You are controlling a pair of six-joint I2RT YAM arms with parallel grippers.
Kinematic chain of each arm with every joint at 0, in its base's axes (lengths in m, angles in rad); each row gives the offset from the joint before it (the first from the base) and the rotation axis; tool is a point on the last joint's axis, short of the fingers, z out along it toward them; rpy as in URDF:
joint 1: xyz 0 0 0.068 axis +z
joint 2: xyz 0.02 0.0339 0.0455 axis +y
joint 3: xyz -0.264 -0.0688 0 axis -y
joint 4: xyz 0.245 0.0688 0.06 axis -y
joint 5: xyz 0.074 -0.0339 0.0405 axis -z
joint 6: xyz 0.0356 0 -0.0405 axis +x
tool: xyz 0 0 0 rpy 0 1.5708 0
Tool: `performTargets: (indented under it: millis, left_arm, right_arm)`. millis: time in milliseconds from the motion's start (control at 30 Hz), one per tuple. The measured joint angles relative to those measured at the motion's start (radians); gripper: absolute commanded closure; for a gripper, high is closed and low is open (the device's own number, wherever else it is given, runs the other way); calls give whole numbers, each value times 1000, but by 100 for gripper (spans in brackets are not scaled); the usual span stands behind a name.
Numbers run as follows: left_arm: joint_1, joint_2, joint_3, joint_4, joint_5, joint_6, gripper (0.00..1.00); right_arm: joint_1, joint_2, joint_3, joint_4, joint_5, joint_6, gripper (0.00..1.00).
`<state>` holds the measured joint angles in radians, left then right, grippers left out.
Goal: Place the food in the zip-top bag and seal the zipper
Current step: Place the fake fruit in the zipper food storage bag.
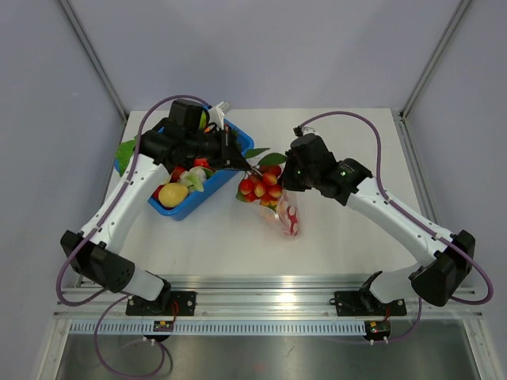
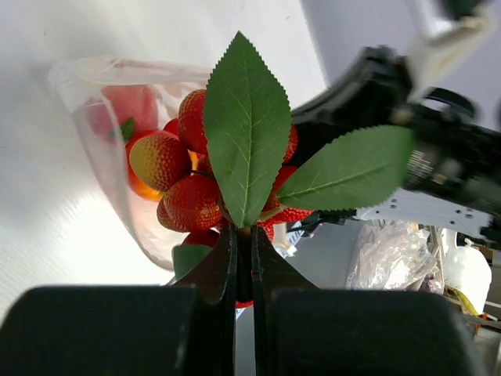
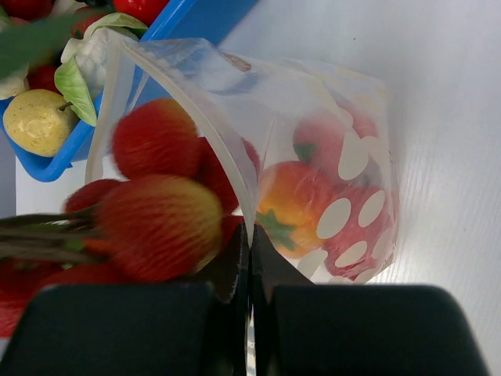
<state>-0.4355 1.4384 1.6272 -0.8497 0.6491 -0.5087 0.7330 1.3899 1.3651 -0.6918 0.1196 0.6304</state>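
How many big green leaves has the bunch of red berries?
3: one serrated green leaf stands upright over the berries, another leaf slants right beside it, a third shows partly below the berries at left. Smaller ones may be hidden.

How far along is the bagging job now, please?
Done: an orange fruit lies inside the bag. In hand: the right gripper pinches the bag's rim open while the left gripper holds a leafy berry bunch at its mouth. Left: the yellow fruit and others in the blue bin, then the zipper.

Left gripper (image 1: 243, 164) holds red berry cluster (image 1: 260, 188) beside the zip-top bag (image 1: 289, 222).
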Motion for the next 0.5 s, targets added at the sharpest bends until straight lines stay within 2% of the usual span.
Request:
performTargets:
  millis: [200, 500]
  left_arm:
    - [-42, 92, -27, 5, -64, -13, 100]
    - [-122, 146, -20, -32, -191, 26, 100]
  right_arm:
    - [0, -3, 0, 0, -1, 3, 100]
    - [0, -3, 0, 7, -9, 3, 100]
